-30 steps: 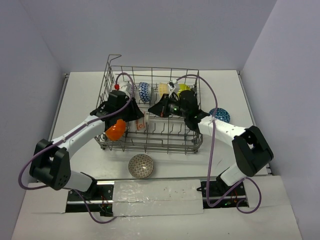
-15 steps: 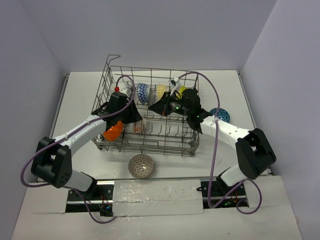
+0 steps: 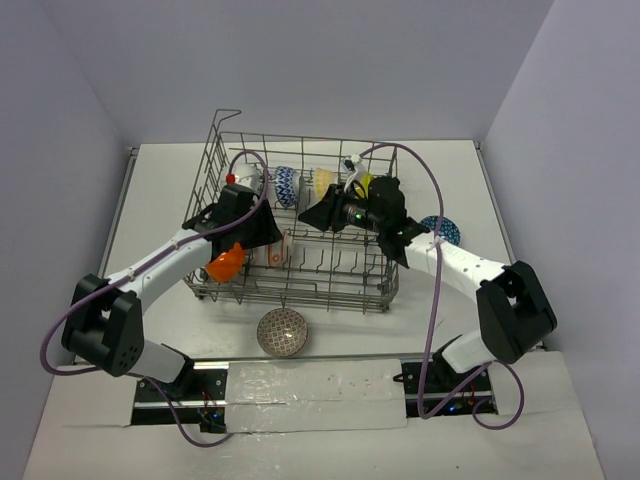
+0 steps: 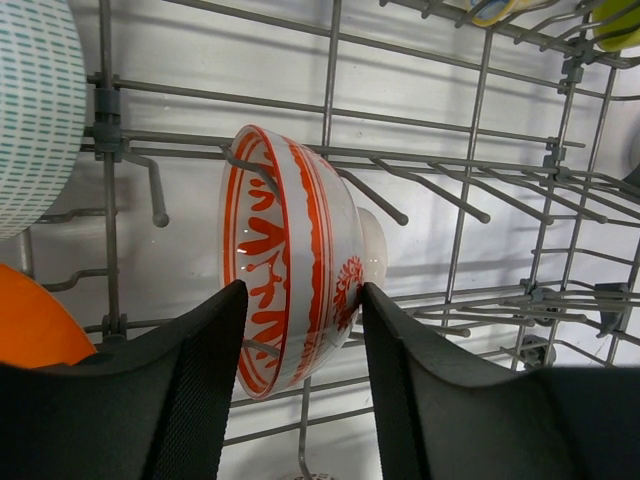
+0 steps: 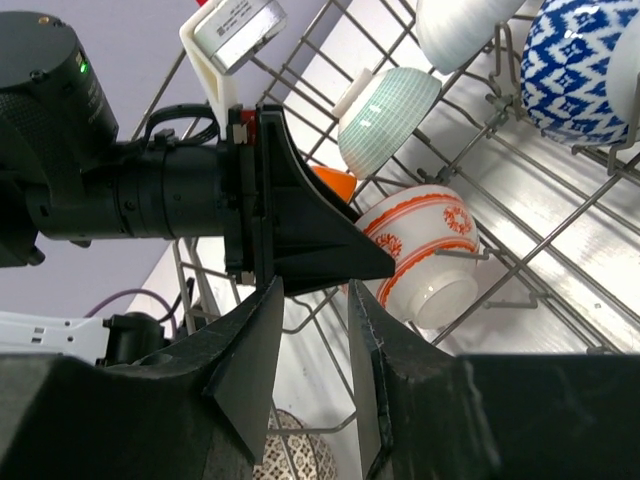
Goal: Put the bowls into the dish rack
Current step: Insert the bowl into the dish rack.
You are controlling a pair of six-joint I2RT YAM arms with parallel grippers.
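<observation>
The rack (image 3: 310, 285) is standing at the centre of the surface (image 3: 160, 200), with its raised corner loop at 11 o'clock. The left claw (image 4: 300, 295) is reaching into the 9 o'clock side of the rack and straddling the red-white bowl (image 4: 290, 250), with one finger on each flank. Whether the pads are pressing the bowl or standing just clear of it cannot be told. This bowl is standing on edge among the tines, its mouth facing 9 o'clock in the left wrist view. The orange bowl (image 3: 225, 263) is lying at the rack's 8 o'clock corner, beneath the left arm. The right claw (image 5: 313, 288) is hovering over the middle of the rack and pointing toward 9 o'clock, facing the left claw. Its fingers are standing partly spread with nothing between them. Four bowls are sitting along the 12 o'clock row of the rack: the white bowl (image 5: 460, 25), the blue-white bowl (image 3: 288, 185), the yellow bowl (image 3: 322, 182) and the lime bowl (image 3: 367, 180). The teal-checked bowl is sitting at the rack's 9 o'clock side, next to the orange bowl. Two bowls are resting on the surface outside the rack. The grey bowl (image 3: 283, 331) is lying just beside the rack at 6 o'clock, and the dark-blue bowl (image 3: 440, 230) is lying near it at 3 o'clock.
</observation>
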